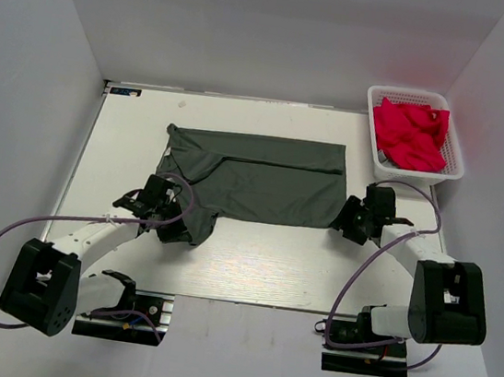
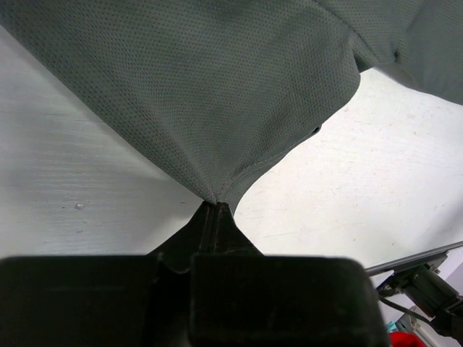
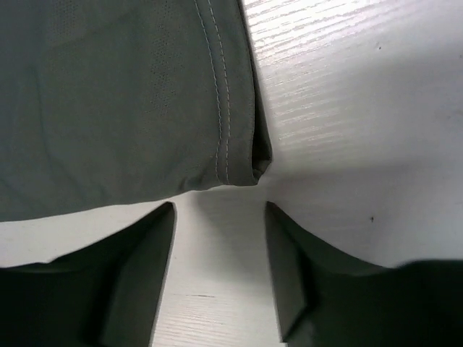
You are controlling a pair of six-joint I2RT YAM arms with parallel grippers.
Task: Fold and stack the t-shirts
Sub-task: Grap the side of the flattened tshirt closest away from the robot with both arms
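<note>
Top external view: dark grey t-shirt lies spread across the middle of the white table. Its far edge is straight, its near-left part bunched. A small dark sticker at the table's far-left corner is too small to read. The left gripper is clamped on a pinch of the shirt, the cloth rising to a peak there. The right gripper has its jaws apart with nothing between them, just short of the stitched hem corner. Open tabletop runs along the near side. The red-pink shirts are heaped in the white basket, far right.
</note>
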